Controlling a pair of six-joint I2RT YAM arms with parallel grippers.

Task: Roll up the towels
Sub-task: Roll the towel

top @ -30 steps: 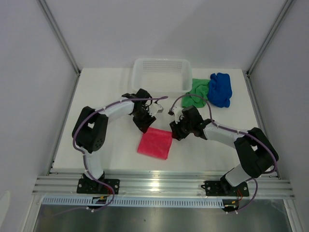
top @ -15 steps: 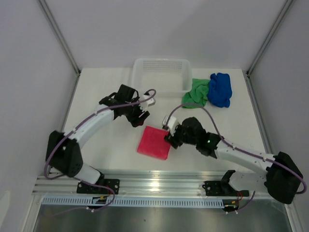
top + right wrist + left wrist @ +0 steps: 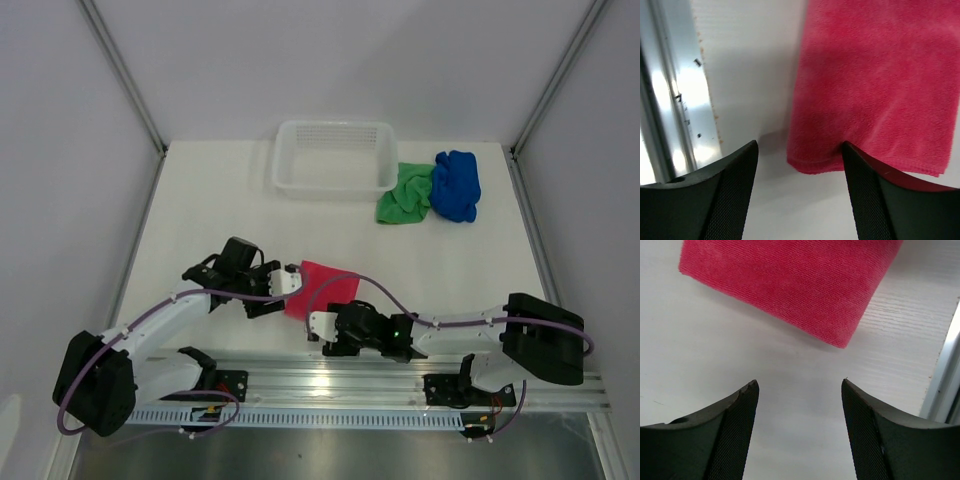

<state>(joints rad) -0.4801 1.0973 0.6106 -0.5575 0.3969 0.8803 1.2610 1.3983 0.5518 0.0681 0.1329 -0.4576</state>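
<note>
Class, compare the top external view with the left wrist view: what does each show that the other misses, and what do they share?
Top external only: the white mesh basket, the green towel, the blue towel, and the whole left arm and right arm. Left wrist only: the ribbed weave of the pink towel, and bare table between the open left jaws. Both: the pink towel lying flat, the white table and the metal rail.

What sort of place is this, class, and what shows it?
Likely a robot lab work cell: plain grey panel walls enclose a white table, and two black-and-white robot arms are bolted to its aluminium rail.
</note>
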